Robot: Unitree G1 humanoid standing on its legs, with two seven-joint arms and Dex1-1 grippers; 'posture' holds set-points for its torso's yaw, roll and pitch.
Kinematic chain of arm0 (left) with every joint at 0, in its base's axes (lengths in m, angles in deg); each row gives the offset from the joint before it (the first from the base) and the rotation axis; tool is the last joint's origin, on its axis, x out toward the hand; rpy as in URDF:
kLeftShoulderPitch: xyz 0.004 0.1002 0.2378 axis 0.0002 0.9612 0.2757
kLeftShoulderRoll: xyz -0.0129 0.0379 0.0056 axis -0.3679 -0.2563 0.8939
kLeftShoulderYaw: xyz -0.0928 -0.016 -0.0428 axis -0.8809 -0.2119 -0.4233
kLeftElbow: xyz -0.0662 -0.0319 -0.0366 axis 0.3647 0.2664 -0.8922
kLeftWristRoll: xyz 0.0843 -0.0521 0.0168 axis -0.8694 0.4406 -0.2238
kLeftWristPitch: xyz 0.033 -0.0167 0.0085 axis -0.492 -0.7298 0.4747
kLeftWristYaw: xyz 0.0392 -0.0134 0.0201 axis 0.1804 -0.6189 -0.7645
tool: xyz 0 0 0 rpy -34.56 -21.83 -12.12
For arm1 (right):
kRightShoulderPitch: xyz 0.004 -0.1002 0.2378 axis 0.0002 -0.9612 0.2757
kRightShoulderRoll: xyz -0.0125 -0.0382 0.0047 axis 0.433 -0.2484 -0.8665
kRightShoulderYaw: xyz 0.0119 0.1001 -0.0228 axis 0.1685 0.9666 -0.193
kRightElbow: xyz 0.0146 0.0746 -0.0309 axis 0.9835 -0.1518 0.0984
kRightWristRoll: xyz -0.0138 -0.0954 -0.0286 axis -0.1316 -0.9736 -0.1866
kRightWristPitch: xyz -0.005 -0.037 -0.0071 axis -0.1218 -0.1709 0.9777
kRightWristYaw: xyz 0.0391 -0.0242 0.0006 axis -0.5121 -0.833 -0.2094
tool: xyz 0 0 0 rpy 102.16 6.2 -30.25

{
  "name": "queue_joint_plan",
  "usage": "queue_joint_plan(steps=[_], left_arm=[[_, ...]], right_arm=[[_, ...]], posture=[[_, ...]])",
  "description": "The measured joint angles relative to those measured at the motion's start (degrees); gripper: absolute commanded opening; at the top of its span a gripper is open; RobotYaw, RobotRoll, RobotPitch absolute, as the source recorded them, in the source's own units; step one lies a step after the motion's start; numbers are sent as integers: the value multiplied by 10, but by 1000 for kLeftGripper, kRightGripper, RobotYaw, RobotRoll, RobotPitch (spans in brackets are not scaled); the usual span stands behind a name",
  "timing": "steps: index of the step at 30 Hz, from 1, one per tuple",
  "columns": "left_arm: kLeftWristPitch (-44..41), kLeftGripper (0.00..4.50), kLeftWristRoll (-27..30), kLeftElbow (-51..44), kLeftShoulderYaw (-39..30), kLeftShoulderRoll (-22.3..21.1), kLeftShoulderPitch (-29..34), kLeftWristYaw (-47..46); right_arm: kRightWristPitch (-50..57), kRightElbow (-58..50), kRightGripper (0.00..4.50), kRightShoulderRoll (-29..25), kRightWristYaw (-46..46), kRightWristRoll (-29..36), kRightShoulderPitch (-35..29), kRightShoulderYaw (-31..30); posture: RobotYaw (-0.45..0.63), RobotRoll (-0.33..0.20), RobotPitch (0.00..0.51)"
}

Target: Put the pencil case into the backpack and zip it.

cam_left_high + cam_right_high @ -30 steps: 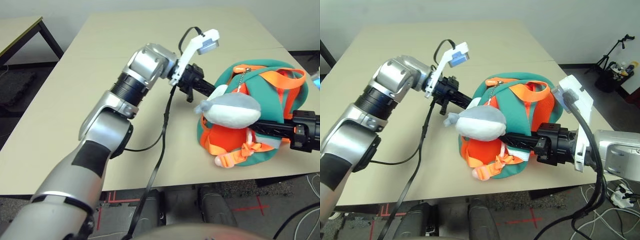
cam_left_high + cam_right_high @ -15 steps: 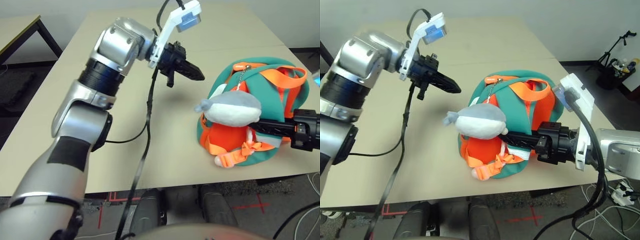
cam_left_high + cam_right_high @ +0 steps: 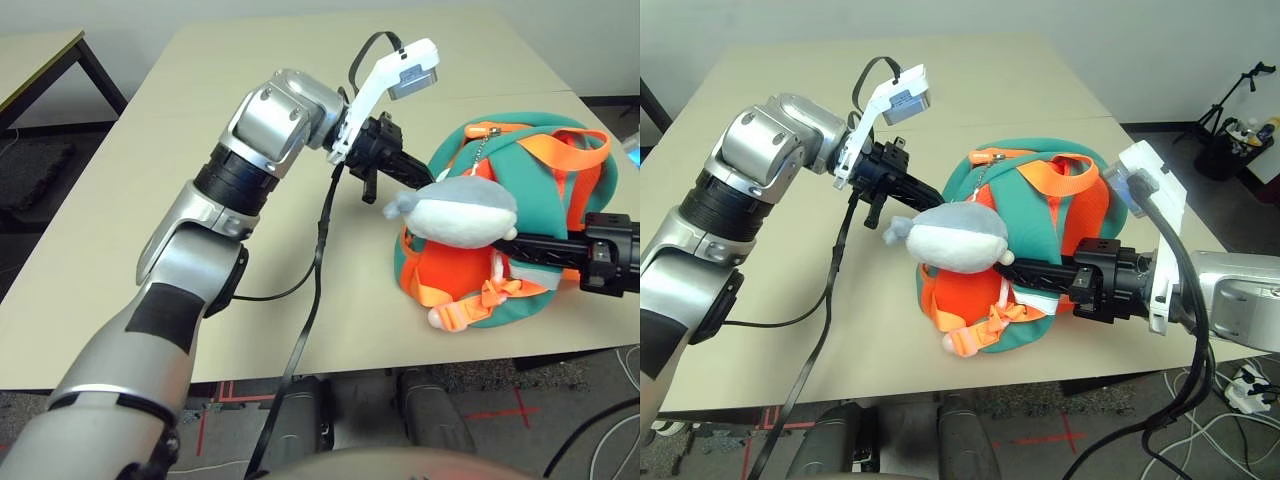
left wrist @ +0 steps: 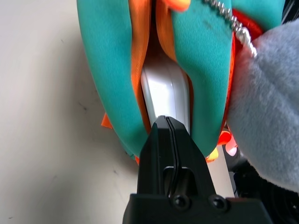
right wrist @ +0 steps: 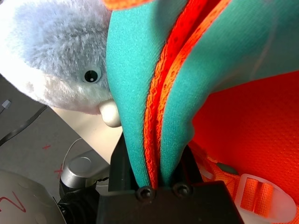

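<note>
The white flat pencil case (image 4: 164, 91) shows only partly inside the teal backpack (image 3: 520, 175); left gripper (image 4: 169, 125) pressed together, right gripper (image 5: 156, 179) pinching the backpack's edge.

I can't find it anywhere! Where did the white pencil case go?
It is inside the backpack: the left wrist view shows the pencil case in the open slit between the teal sides, just ahead of the left gripper.

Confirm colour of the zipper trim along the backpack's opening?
Orange, edging the teal backpack; the zipper trim shows best in the right wrist view.
</note>
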Motion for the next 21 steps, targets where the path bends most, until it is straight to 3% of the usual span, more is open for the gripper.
queue_joint_plan(steps=[9,14,17,19,21], left_arm=[[-29,0,11,-29,-27,65,29,-68],[-32,0,12,-52,-36,72,49,-101],[-28,0,12,-60,-36,42,49,-101],[-24,0,13,-69,-40,-2,45,-92],[-23,436,16,-80,-49,-56,33,-72]], right_arm=[[0,1,206,0,-7,0,0,0],[0,4,206,2,-11,0,4,-6],[0,4,206,2,-11,0,8,-9],[0,4,206,3,-10,0,8,-10],[0,4,206,4,-5,0,8,-10]], posture=[[-151,0,115],[-136,0,114],[-129,0,109],[-124,0,107],[-116,0,104]])
